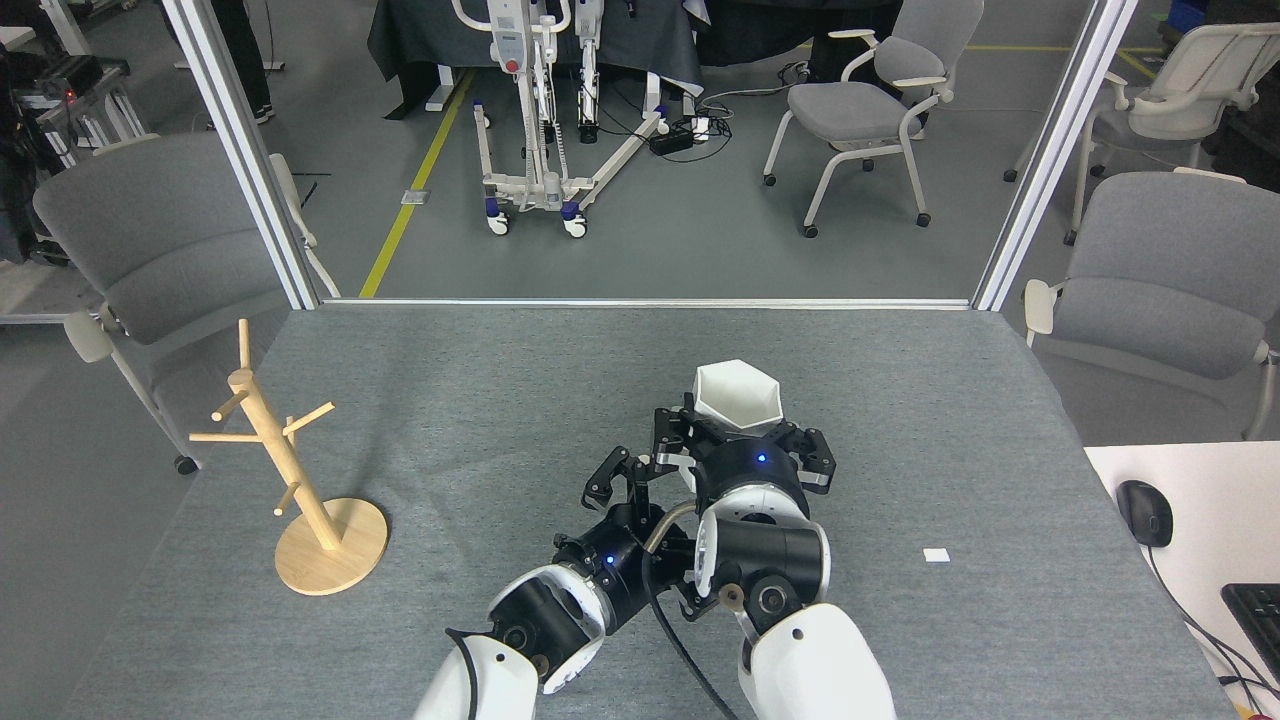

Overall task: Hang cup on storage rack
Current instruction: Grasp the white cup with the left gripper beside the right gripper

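The white faceted cup (738, 396) is held upright above the middle of the grey table (480, 400), its hexagonal mouth facing up. My right gripper (737, 432) is shut on its lower body, and its handle is hidden. My left gripper (640, 490) is open just left of the cup and below it, close to the right gripper. One of its fingers (606, 478) shows; the other is largely hidden behind my right wrist. The wooden storage rack (288, 462) stands at the table's left on its round base (345, 555), with all its pegs bare.
A small white tag (936, 555) lies on the table to the right. A white side desk with a mouse (1143, 512) and a keyboard (1255, 610) adjoins the right edge. Grey chairs (150, 240) stand off both far corners, and metal frame posts (250, 160) rise there.
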Available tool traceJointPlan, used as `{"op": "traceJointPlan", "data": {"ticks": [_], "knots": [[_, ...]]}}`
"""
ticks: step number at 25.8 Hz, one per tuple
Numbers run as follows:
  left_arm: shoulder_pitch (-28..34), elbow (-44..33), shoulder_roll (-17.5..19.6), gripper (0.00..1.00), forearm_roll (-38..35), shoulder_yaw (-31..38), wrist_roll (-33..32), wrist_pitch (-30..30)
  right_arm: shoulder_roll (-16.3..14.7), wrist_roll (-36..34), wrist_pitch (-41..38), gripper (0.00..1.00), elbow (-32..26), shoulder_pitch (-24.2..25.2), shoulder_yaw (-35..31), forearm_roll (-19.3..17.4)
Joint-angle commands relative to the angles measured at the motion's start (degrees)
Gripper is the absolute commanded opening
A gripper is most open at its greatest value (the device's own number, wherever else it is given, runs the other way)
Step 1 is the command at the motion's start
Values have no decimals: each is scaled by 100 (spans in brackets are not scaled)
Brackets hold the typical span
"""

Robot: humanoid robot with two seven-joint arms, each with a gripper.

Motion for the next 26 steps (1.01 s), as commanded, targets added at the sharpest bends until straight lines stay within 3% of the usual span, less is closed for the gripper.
{"op": "traceJointPlan", "data": {"ticks": [1,7,21,23,24,25,26], "knots": [[-113,206,-122,99,94,26,-200,-46,40,-2,136,10,18,40,172,37],[-218,346,-157,99,261,105,-236,-46,49,-2,505,10,115,83,603,116],[-429,839,-140,96,375,544,-236,7,189,-11,566,11,264,277,752,274],[-412,821,-131,75,367,536,-236,-19,207,-11,672,10,273,294,779,274],[-394,795,-96,57,367,536,-236,-54,233,-11,707,10,273,330,779,274],[-385,768,-96,33,375,544,-244,-133,268,-11,716,10,282,374,796,274],[-368,760,-96,0,375,553,-262,-248,277,-11,716,10,291,400,805,274]]}}
